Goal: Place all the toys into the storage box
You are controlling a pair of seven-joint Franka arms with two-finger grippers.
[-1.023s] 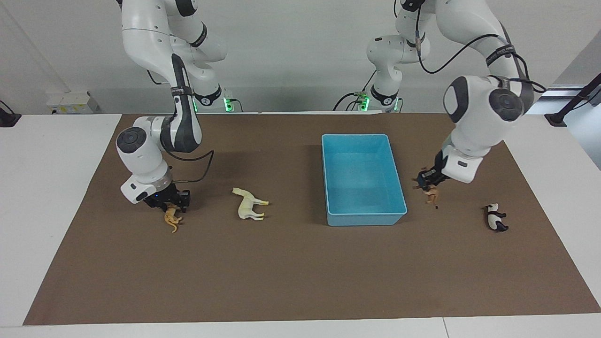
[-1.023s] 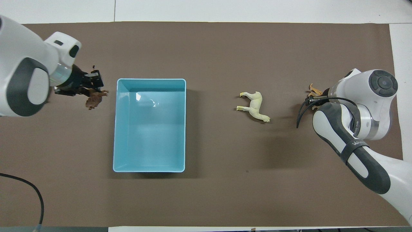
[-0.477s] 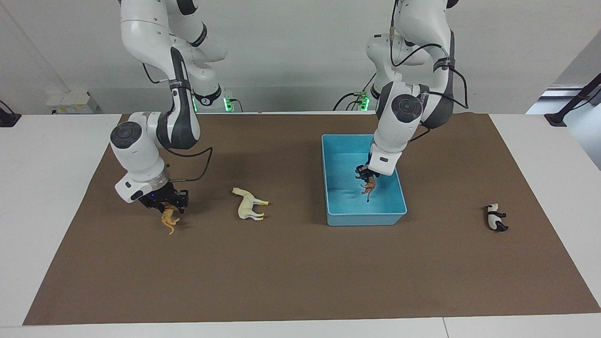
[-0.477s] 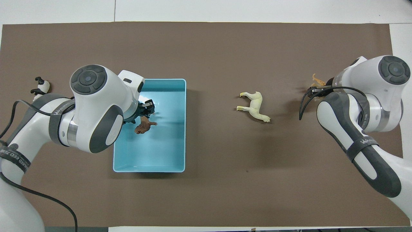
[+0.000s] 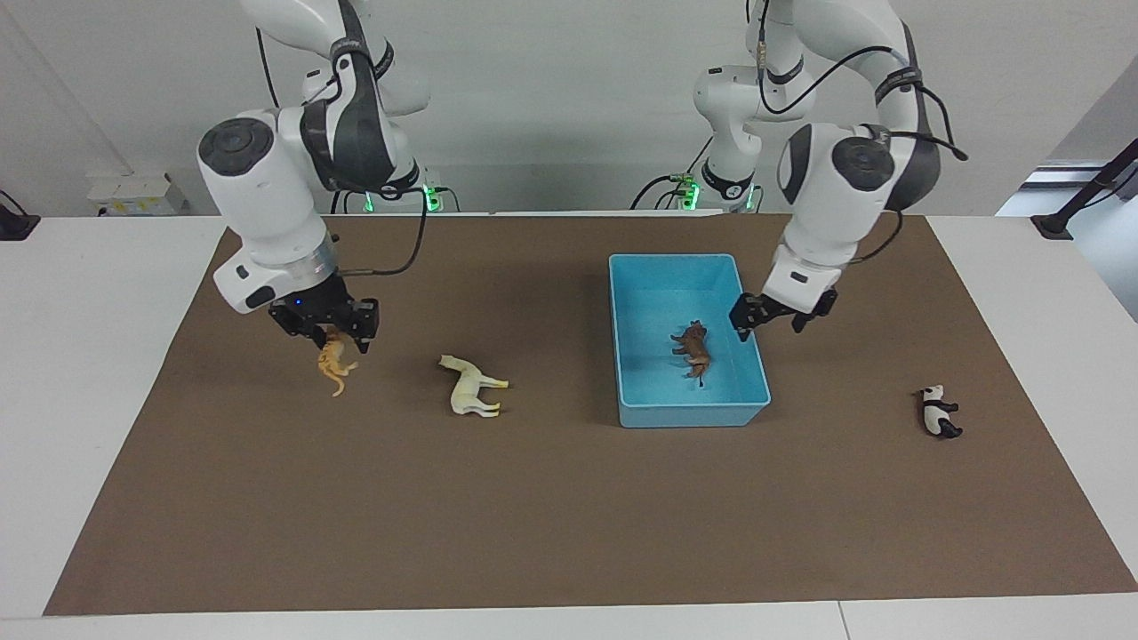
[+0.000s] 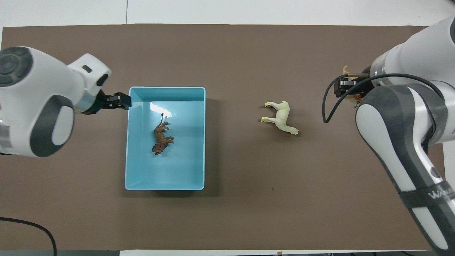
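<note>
The light-blue storage box point(image 5: 658, 298) point(image 6: 185, 160) stands on the brown mat. The brown animal point(image 5: 693, 348) point(image 6: 161, 137) lies inside it. My left gripper point(image 5: 780, 316) point(image 6: 119, 101) is open and empty, up over the box's wall at the left arm's end. My right gripper point(image 5: 331, 334) point(image 6: 350, 88) is shut on the orange tiger point(image 5: 332, 364) point(image 6: 346, 69) and holds it above the mat. The cream-white horse point(image 5: 474, 388) point(image 6: 281, 120) lies on its side between the tiger and the box. The panda point(image 5: 937, 412) lies toward the left arm's end; the overhead view hides it.
The brown mat point(image 5: 551, 516) covers most of the white table. A black cable point(image 6: 32, 220) hangs in the air over the mat's edge nearest the robots, at the left arm's end.
My left gripper let go of the brown animal, which now lies in the box, and moved off toward the left arm's end. My right gripper rose with the tiger.
</note>
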